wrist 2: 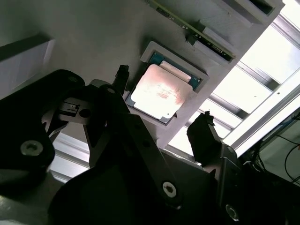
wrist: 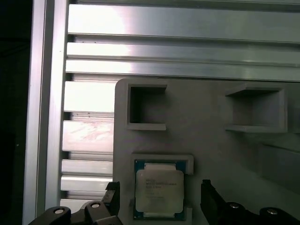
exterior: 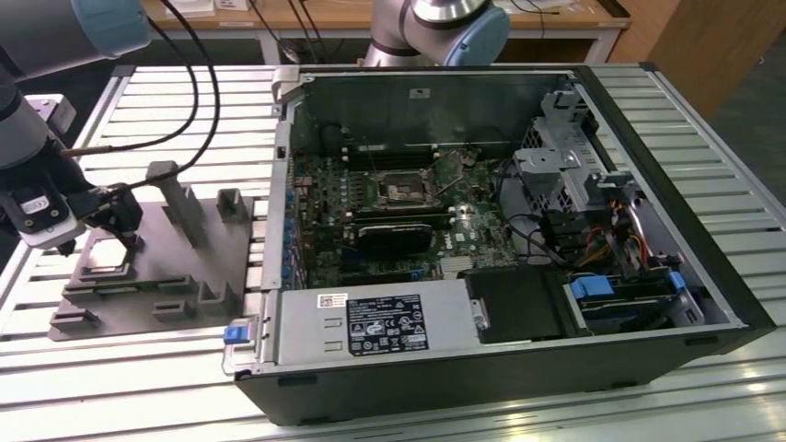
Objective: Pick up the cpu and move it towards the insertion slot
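Pickup is not yet made. The cpu [wrist: 159, 193] lies flat in its recess on the grey fixture plate [wrist: 211, 136]. The gripper [wrist: 159, 199] is spread, one finger either side, apparently clear of it. The insertion slot [exterior: 403, 191] stands well apart, inside the open computer case [exterior: 418, 101]. Grasp, lift and transfer remain outstanding.

The silvery cpu [wrist: 159, 194] lies flat in a fixture recess [wrist: 162, 158], seemingly well apart from the insertion slot [exterior: 403, 191].
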Controlling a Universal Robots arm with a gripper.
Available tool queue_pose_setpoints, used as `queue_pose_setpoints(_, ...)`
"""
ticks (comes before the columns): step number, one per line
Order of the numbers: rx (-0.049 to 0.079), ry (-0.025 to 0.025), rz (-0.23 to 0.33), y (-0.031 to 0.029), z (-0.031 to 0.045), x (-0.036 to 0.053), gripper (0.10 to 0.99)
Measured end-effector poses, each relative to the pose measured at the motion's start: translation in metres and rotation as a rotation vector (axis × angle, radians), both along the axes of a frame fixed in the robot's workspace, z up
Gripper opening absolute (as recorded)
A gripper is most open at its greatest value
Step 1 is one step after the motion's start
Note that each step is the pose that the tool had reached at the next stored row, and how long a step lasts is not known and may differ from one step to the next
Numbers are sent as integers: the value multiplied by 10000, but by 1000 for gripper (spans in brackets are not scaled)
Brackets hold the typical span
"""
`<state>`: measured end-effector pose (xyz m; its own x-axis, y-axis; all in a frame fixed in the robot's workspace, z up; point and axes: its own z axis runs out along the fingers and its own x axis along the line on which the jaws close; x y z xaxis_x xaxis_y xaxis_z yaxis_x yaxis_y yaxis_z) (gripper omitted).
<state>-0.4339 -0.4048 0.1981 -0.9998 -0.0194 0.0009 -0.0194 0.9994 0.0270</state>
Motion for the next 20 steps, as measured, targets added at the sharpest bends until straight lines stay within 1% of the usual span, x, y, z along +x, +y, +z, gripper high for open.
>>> queue_pose_setpoints(20, 0, -1, 0, 0, -101, -1, 780)
